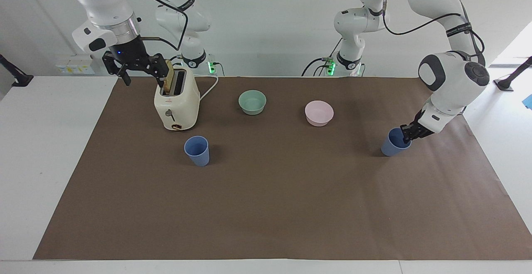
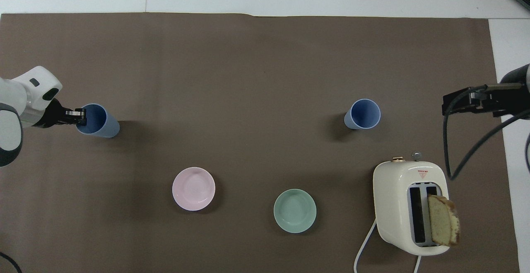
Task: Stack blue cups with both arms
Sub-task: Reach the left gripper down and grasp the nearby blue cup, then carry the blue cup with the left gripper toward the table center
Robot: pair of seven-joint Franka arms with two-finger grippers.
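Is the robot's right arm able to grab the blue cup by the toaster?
Probably yes: the open right gripper hangs beside the toaster, and the blue cup stands in the open.

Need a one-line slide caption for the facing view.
Left gripper pinches the rim of one blue cup; the other blue cup stands by the toaster.

white table (image 1: 50, 149), brown mat (image 1: 274, 207) on top, toaster (image 1: 176, 103), two bowls beside it, two blue cups (image 1: 197, 150) on the mat
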